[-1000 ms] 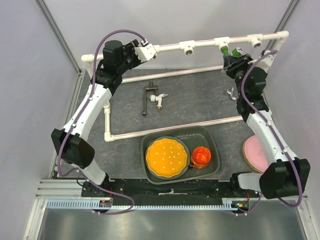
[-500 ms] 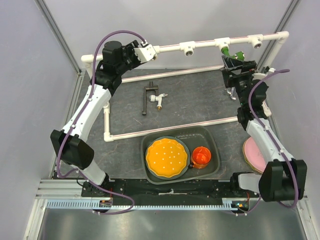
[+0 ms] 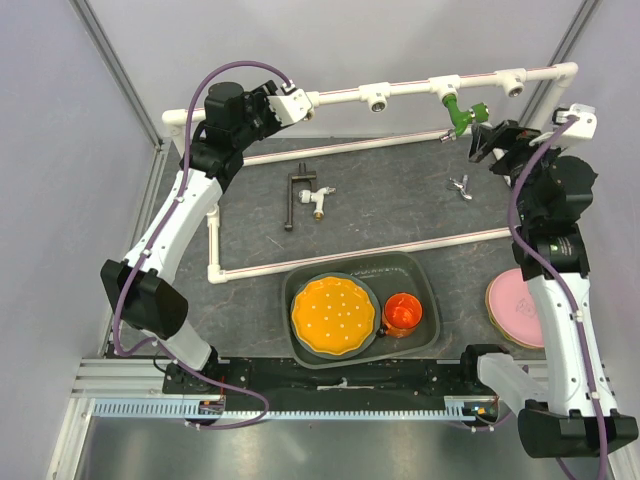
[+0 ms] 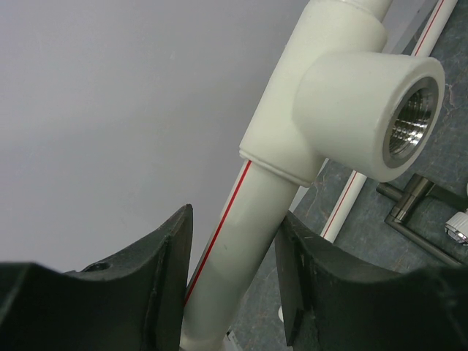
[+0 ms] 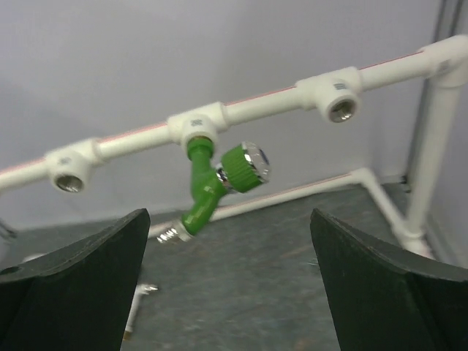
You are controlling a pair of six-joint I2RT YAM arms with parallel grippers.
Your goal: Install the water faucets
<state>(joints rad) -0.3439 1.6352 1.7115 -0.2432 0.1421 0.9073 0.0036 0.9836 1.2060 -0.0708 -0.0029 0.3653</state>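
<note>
At the far edge, our left gripper (image 3: 290,104) clamps the white PVC pipe (image 4: 241,241); our right gripper (image 3: 482,143) gapes empty in open room beside the mounted green curved faucet (image 5: 212,183).

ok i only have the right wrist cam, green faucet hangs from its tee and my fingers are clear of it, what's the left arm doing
Observer: The left gripper straddles the white pipe right beside an empty tee, one finger on each side. I cannot tell whether it pinches.
Operator: where's the black handled one
Observer: The black-handled faucet lies loose on the dark mat, left of centre inside the pipe frame.
Operator: anything down by my arm
Observer: A pink plate lies beside the right arm, partly hidden by it from above.
</note>
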